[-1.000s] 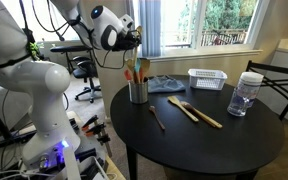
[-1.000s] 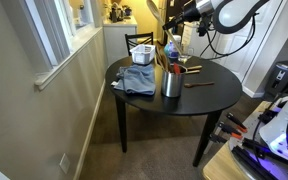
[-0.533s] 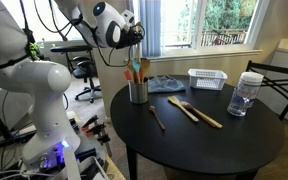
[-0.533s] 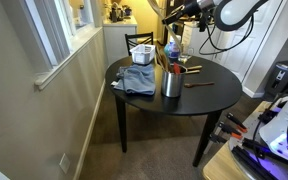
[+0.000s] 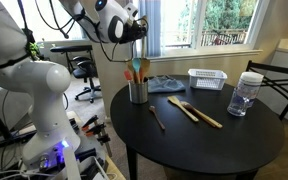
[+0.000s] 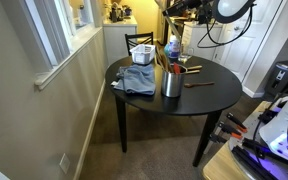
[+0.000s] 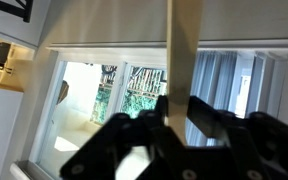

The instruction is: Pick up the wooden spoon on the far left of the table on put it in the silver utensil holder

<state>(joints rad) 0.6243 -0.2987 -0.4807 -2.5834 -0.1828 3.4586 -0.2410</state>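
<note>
Daylight from a wide window falls across a round black table (image 5: 209, 150) in a home workspace. The wooden spoon (image 7: 187, 50) is off the table and up in the air: in the wrist view its pale, flat handle runs straight up from the gripper (image 7: 179, 108) against the window blinds, with the dark fingers (image 7: 212, 118) pressed together on it from either side. In an exterior view the gripper (image 5: 136, 35) hangs high above the silver utensil holder (image 5: 138, 92), well apart from it; the spoon itself can be made out there. The holder stands upright near the table's edge, with orange and green utensils sticking out of its top. Just behind it lies a crumpled blue cloth (image 5: 166, 84). Two light wooden utensils (image 5: 194, 110) rest side by side near the middle of the table, and a darker one (image 5: 156, 118) lies nearer the holder. Farther along the table sit a white slatted basket (image 5: 208, 78) and a clear jar (image 5: 246, 93) with a white lid. In both exterior views the holder (image 6: 172, 83) is the only shiny metal piece on the table.
</note>
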